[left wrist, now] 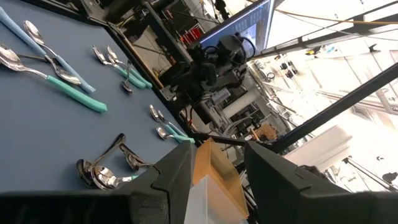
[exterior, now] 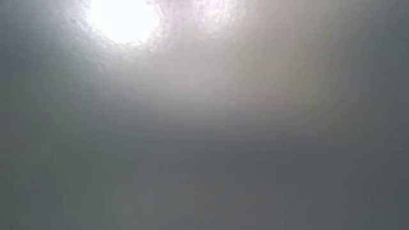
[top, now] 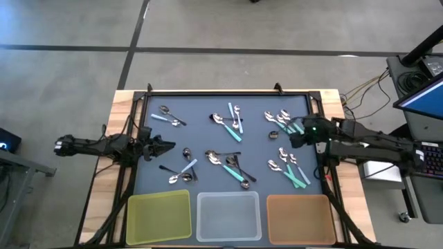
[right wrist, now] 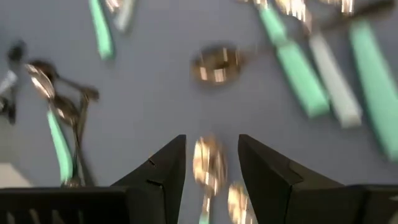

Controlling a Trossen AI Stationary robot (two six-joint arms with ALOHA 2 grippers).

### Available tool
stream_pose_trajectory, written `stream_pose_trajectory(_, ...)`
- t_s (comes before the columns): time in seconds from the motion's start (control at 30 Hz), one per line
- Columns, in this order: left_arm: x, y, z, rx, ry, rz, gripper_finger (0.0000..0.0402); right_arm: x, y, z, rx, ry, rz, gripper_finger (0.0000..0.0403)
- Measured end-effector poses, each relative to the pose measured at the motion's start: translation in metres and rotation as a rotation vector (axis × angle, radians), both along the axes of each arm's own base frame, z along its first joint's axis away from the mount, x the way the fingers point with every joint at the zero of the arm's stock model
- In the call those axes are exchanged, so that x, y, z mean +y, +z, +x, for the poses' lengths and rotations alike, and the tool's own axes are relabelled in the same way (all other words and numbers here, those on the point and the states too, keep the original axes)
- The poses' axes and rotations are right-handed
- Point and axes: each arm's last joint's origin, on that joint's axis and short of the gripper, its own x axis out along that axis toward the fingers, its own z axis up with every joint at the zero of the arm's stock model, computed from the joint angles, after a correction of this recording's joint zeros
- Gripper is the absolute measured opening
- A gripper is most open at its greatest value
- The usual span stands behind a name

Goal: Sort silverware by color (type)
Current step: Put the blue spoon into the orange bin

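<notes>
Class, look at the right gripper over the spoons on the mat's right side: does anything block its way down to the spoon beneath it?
Nothing visible does. The right gripper is open, with a spoon bowl showing between its fingers. Neighbouring spoons lie close.

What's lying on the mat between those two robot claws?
In the high view, spoons lie scattered across the mat between the left gripper and right gripper.

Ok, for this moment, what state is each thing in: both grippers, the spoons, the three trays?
left gripper: open, empty, at the mat's left edge.
right gripper: open, low over a spoon lying between its fingers.
spoons: all loose on the mat, unsorted.
yellow tray: empty.
clear tray: empty.
orange tray: empty.
</notes>
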Motion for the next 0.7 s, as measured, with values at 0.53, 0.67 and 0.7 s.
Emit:
stream_pose_trajectory(0.53,0.000,0.000,0.000,0.001,0.000,0.000,0.0132,-0.004,-0.035,0.028,0.394,0.036,0.392,0.0137)
stream_pose_trajectory(0.67,0.000,0.000,0.000,0.000,0.000,0.000,0.0132,-0.005,-0.045,0.031,0.468,0.076,0.415,0.0137)
stream_pose_trajectory(0.7,0.000,0.000,0.000,0.001,0.000,0.000,0.0132,-0.005,-0.047,0.032,0.484,0.090,0.421,0.0137)
